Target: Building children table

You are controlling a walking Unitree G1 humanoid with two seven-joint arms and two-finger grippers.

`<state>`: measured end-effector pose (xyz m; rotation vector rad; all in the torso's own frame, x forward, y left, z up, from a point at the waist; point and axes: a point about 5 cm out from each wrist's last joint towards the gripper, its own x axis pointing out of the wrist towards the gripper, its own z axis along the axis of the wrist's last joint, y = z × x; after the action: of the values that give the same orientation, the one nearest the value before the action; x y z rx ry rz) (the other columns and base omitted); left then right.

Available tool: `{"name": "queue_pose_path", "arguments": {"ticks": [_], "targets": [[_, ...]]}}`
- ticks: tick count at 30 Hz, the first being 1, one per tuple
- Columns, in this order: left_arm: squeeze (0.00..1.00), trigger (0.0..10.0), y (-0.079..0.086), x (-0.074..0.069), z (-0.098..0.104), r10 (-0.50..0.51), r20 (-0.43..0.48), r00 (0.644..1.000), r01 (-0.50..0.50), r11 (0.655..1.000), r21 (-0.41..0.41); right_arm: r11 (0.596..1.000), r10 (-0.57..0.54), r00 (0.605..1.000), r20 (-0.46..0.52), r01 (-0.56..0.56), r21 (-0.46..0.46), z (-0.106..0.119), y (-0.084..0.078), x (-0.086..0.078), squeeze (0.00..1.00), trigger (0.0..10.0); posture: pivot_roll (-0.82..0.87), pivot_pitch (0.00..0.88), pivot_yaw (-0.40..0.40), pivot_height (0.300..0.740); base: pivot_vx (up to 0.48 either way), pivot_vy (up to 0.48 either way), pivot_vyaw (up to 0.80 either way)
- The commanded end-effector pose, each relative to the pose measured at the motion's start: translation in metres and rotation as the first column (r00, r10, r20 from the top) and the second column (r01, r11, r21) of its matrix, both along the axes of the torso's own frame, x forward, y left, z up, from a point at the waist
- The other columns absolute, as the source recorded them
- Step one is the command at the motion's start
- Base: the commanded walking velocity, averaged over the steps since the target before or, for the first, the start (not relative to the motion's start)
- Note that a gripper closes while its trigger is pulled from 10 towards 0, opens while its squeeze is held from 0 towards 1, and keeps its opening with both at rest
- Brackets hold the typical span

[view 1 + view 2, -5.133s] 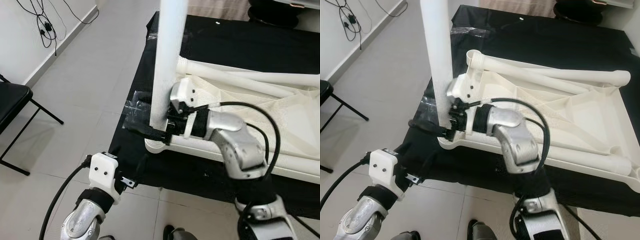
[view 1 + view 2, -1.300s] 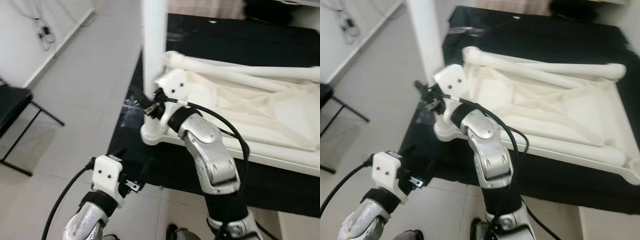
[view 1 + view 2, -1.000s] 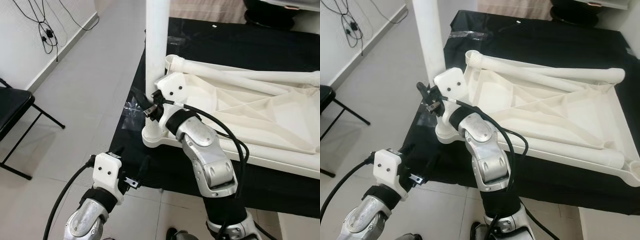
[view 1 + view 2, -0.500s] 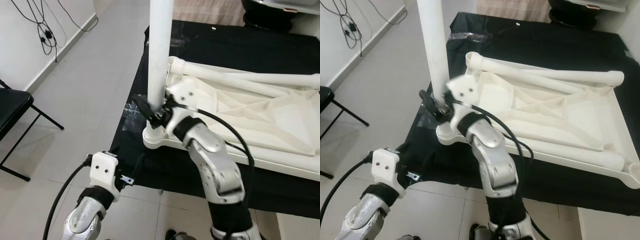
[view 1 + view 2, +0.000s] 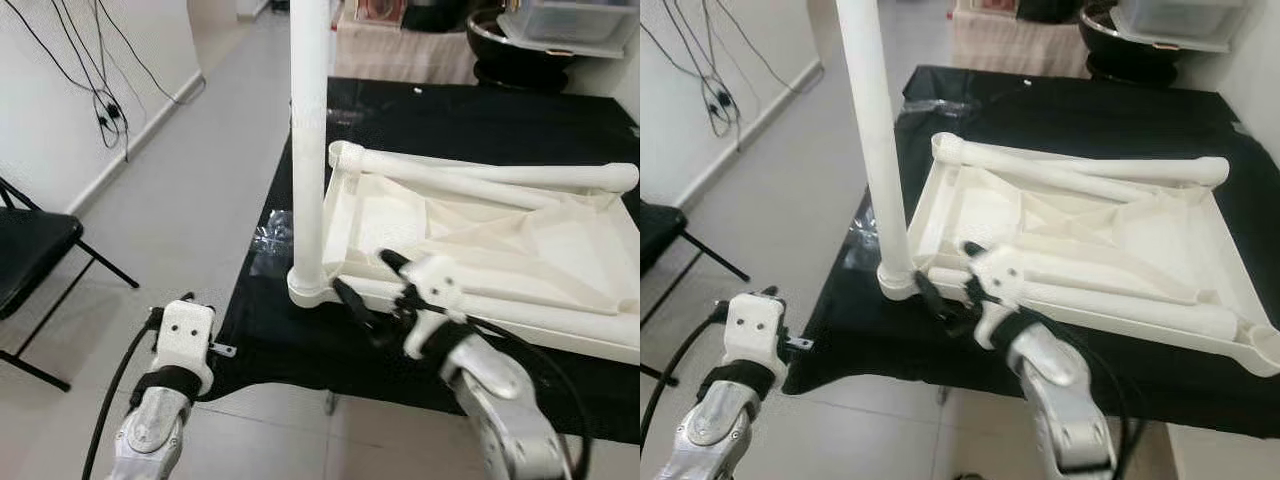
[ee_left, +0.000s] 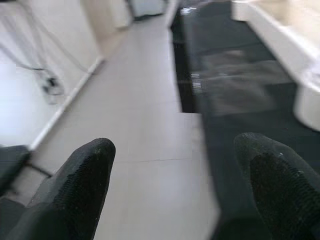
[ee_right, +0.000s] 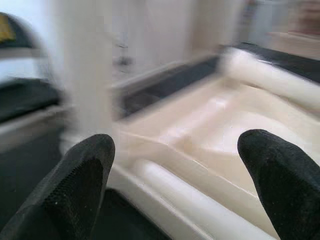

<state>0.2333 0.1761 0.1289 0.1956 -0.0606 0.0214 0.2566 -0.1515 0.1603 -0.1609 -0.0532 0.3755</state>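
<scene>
table top (image 5: 1110, 240): you see it upside down on the black cloth (image 5: 1140, 110), with loose legs lying in it.
upright leg (image 5: 875, 150): it stands in the near left corner socket.
right gripper (image 5: 952, 278): fingers spread wide, holding nothing, just beside that corner.
left gripper (image 6: 175, 190): fingers wide apart, empty, by the table's left edge.

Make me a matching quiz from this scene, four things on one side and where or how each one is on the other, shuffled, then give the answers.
Things:
1. upright leg
2. loose legs
3. chair
4. right end effector

Places or states:
A. on the floor by the wall
B. lying in the upturned tabletop
C. open, beside the socket
D. standing in the corner socket

Pairs: 1-D, 2-B, 3-A, 4-C
</scene>
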Motion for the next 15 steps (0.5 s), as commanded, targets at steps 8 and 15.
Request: {"name": "queue_pose_path", "arguments": {"ticks": [8, 15], "targets": [[0.00, 10.0, 0.004, -0.008, -0.015, 0.012, -0.093, 0.996, -0.006, 0.998, 0.061, 0.949, -0.315, 0.938, -0.146, 0.313, -0.034, -0.034, -0.017, -0.002, 0.00, 10.0, 0.00, 0.046, -0.009, 0.740, 0.000, 0.120, 0.00], [0.00, 10.0, 0.004, -0.006, -0.014, 0.054, -0.059, 0.997, -0.047, 0.993, 0.111, 0.941, -0.338, 0.929, -0.153, 0.338, -0.023, -0.036, -0.020, 0.005, 0.00, 10.0, 0.02, 0.031, -0.016, 0.740, 0.000, 0.274, -0.69]]}}
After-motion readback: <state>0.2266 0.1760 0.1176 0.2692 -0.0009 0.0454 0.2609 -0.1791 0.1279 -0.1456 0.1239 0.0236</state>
